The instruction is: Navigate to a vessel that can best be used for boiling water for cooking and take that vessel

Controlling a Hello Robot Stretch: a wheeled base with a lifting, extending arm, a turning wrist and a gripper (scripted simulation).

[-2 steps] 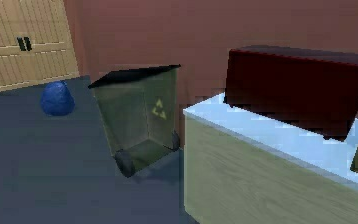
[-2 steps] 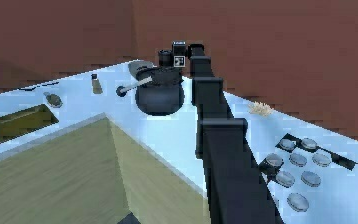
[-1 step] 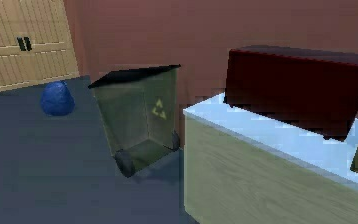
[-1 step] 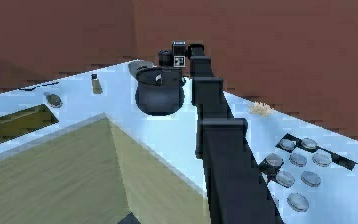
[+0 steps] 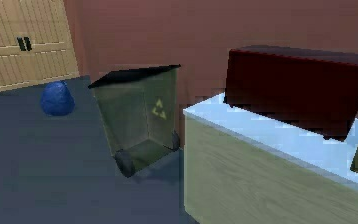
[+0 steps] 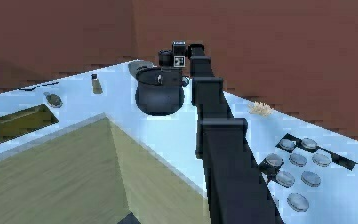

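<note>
Arm (image 6: pixel 223 150) runs up the middle of the arm side view, across the counter (image 6: pixel 107 108). Gripper (image 6: pixel 165 60) is at its far end, upper middle of the frame, right at the pot (image 6: pixel 159 92). The pot stands on the counter, upper middle, just left of the arm. I cannot tell the state of the fingers, nor whether they hold anything, since the pot sits on the surface right at them.

Risks (my judgement):
- I cannot tell whether the gripper is over, beside or touching the pot. An off-centre take could shove it toward the wall at the top of the frame instead of catching it
- The body looks round and smooth, so a grip on the belly may slip. I cannot make out a handle
- The pot looks heavy for a long reach and may tilt or drop on the lift
- A shaker (image 6: pixel 96 83) stands near, left of the pot. A nudged pot could topple it
- Turning the base would sweep the arm over the knobs (image 6: pixel 302 160) at lower right
- In the forward view a bin (image 5: pixel 139 115) stands mid-frame, close to the counter corner. Driving ahead risks bumping it

Pot appearance: near black, squat, rounded, upright, with a paler rim on top
</note>
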